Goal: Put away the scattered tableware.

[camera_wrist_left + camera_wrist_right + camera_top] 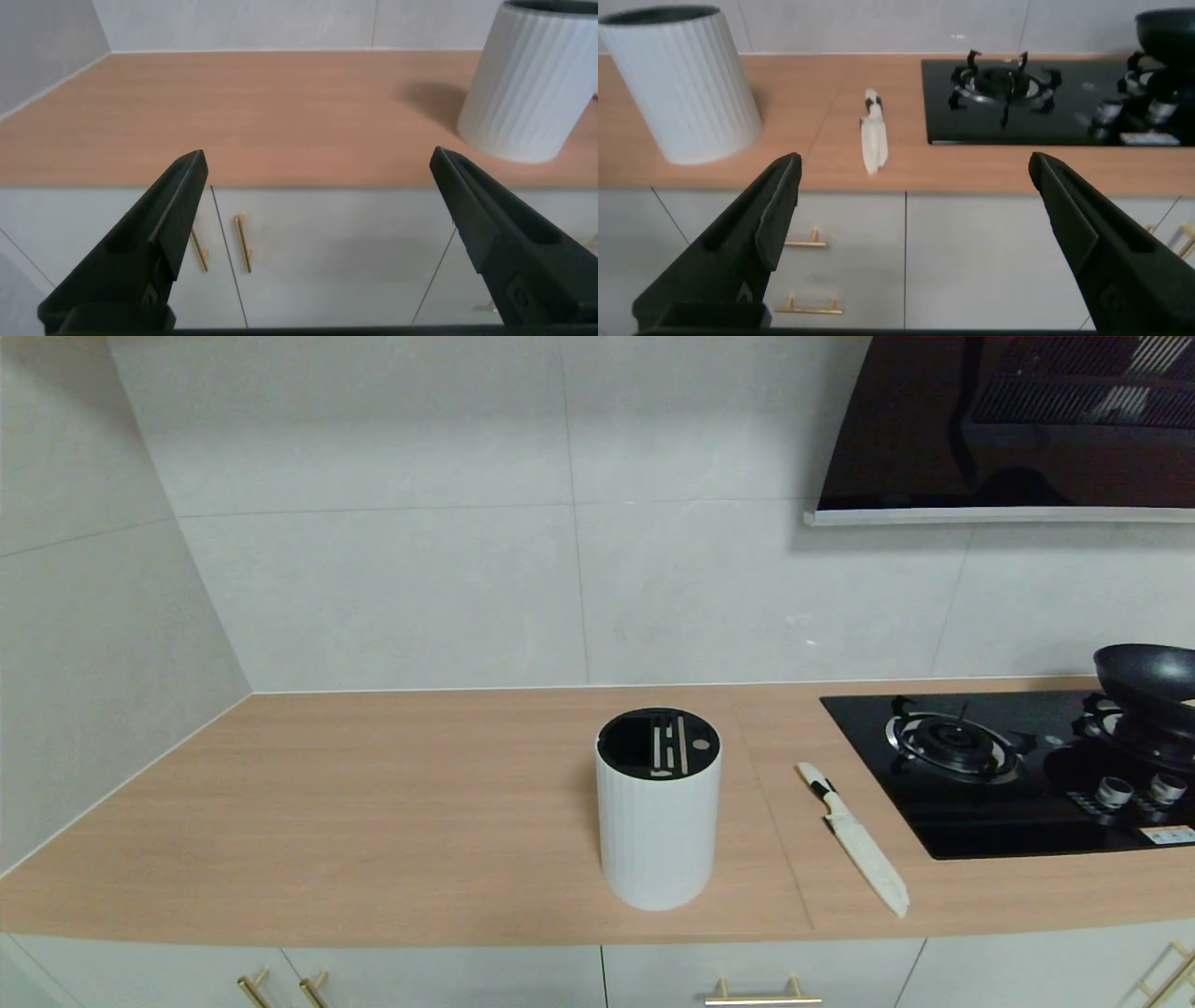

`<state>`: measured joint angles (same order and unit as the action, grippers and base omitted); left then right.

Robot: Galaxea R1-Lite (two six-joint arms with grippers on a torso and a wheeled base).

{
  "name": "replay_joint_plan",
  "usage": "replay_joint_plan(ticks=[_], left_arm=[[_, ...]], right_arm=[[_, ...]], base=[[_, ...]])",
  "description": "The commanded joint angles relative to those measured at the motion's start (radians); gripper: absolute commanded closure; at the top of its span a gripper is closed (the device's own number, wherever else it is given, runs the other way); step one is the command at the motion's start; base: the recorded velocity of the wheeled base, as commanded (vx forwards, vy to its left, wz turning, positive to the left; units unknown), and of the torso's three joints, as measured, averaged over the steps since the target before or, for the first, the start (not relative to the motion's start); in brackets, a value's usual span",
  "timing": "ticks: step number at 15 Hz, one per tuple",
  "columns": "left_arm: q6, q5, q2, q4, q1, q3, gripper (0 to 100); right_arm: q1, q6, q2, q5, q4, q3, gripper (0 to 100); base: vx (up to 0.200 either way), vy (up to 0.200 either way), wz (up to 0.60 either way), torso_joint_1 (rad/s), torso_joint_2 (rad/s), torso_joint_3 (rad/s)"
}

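A white ribbed cylindrical holder (659, 819) with a black slotted top stands on the wooden counter (373, 803), near its front edge. A white knife (854, 837) with a black band on the handle lies flat to the holder's right, blade toward the front edge. My left gripper (318, 187) is open, held in front of the counter edge, with the holder (533, 79) off to one side. My right gripper (915, 187) is open too, in front of the counter, facing the knife (872, 142) and the holder (687, 79). Nothing is between either pair of fingers.
A black gas hob (1018, 770) sits at the counter's right with a dark pan (1148, 677) on the far burner. A range hood (1008, 425) hangs above it. White cabinets with gold handles (761, 994) run below the counter. Tiled walls close the back and left.
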<state>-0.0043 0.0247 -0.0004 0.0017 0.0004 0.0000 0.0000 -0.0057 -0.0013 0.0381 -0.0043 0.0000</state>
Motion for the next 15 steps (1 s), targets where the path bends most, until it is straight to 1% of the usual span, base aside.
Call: replay_joint_plan(ticks=[1, 5, 15], left_arm=[[0.000, 0.000, 0.000, 0.000, 0.000, 0.000, 0], [0.000, 0.001, 0.000, 0.000, 0.001, 0.000, 0], [0.000, 0.001, 0.000, 0.000, 0.001, 0.000, 0]], right_arm=[[0.000, 0.000, 0.001, 0.000, 0.000, 0.000, 0], [0.000, 0.001, 0.001, 0.000, 0.000, 0.000, 0], [0.000, -0.002, 0.003, 0.002, 0.001, 0.000, 0]], base=[[0.000, 0.000, 0.00, 0.203, -0.42, -0.222], [0.000, 0.000, 0.00, 0.182, -0.38, -0.201], [0.000, 0.000, 0.00, 0.006, -0.01, -0.005]])
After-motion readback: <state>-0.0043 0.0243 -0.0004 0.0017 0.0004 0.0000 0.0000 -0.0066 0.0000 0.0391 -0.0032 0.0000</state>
